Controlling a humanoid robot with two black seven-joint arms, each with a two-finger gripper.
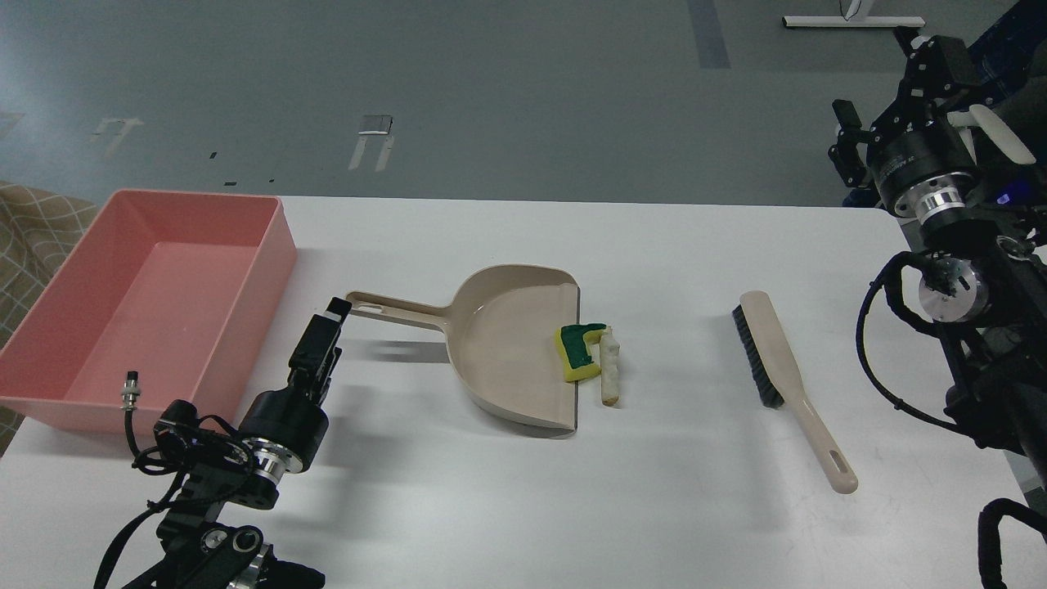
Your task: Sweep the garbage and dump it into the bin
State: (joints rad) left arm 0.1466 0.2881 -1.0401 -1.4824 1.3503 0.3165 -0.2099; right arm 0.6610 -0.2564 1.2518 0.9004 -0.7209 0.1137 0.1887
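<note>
The garbage lies at the mouth of a beige dustpan (499,343) in the middle of the table: a yellow sponge scrap with a green top (579,352) on the pan's lip, and a white bread-like slice (609,370) just right of it. The pink bin (98,384) stands at the far left. My left gripper (333,317) is low over the table, its tip just left of the end of the dustpan's handle (372,307); it is seen edge-on. My right gripper (847,151) is raised off the table's far right corner, dark and empty.
A beige hand brush with black bristles (777,368) lies on the table right of the garbage, handle toward the front right. A tan patterned cloth (24,221) shows beyond the bin at the left edge.
</note>
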